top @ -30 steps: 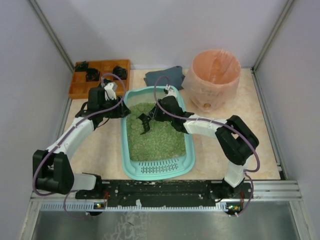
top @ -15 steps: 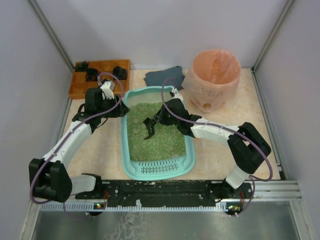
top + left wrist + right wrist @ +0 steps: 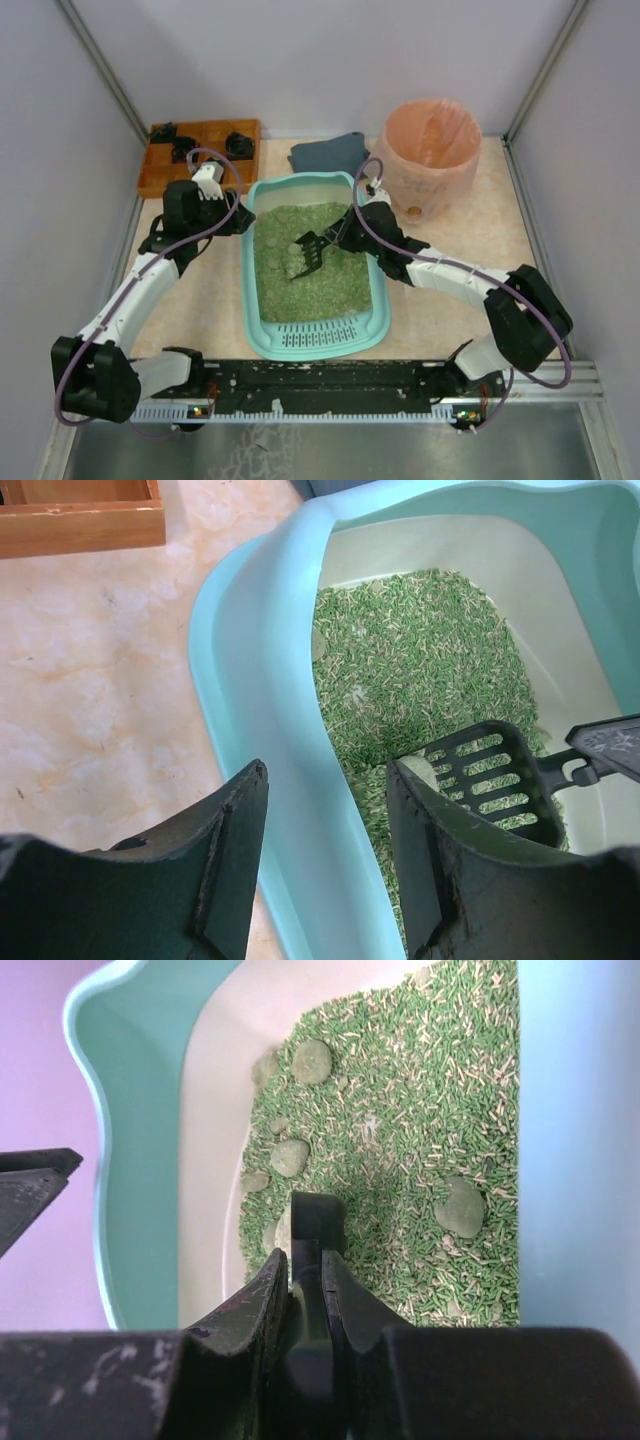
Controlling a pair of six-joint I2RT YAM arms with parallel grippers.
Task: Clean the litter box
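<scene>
Its right gripper (image 3: 303, 1260) clamped on a black scoop (image 3: 310, 252), the left gripper (image 3: 325, 780) straddles the box's left rim, grip unclear; a tilted or hurried lift could likely spill green litter (image 3: 420, 1110) over the wall. The litter box (image 3: 248, 290) sits mid-table (image 3: 520, 220) between the arms, long axis running near to far, grille end (image 3: 318, 338) toward the bases.

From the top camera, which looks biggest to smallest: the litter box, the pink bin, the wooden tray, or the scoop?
1. litter box
2. pink bin
3. wooden tray, a close third; part of it is covered, so this is unsure
4. scoop, clearly the smallest
</scene>
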